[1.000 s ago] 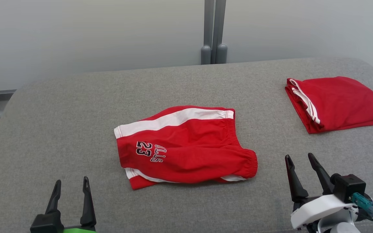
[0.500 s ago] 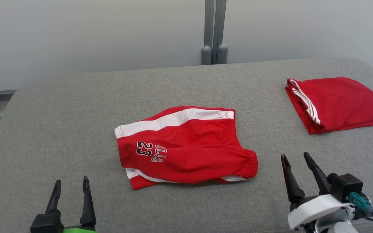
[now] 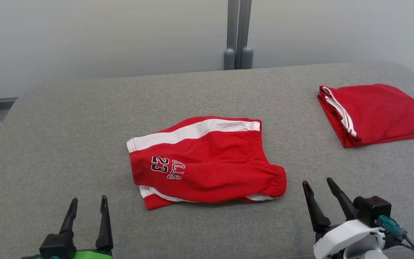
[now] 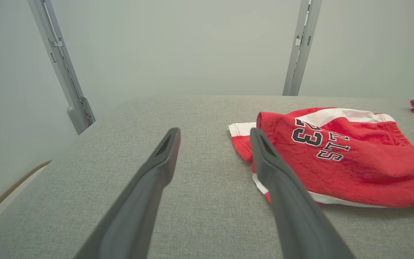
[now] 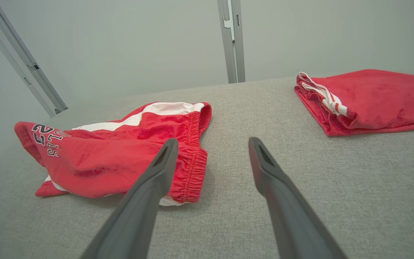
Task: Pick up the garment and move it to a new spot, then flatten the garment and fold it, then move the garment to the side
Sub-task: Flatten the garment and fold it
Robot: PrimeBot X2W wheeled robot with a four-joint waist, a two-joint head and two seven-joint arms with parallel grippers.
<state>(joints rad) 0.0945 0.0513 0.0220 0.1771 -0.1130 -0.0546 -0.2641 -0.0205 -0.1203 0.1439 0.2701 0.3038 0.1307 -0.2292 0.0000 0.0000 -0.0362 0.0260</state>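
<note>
The garment [image 3: 207, 162] is a pair of red shorts with white side stripes and a "23" print, lying loosely folded in the middle of the grey padded table [image 3: 67, 118]. It also lies at the right in the left wrist view [image 4: 343, 158] and at the left in the right wrist view [image 5: 120, 154]. My left gripper [image 3: 88, 205] stands open at the lower left, apart from the shorts, with nothing between its fingers. My right gripper [image 3: 317, 185] is open at the lower right, just right of the waistband end, touching nothing.
A second red garment [image 3: 376, 113], neatly folded, lies at the table's far right [image 5: 368, 100]. Behind the table stand a pale wall and a grey metal post [image 3: 238, 34]. The table's rounded edges fall off at left and right.
My right gripper has drifted left and down in the head view, nearer the shorts' waistband. The left gripper shows slightly further right. Both garments lie as before.
</note>
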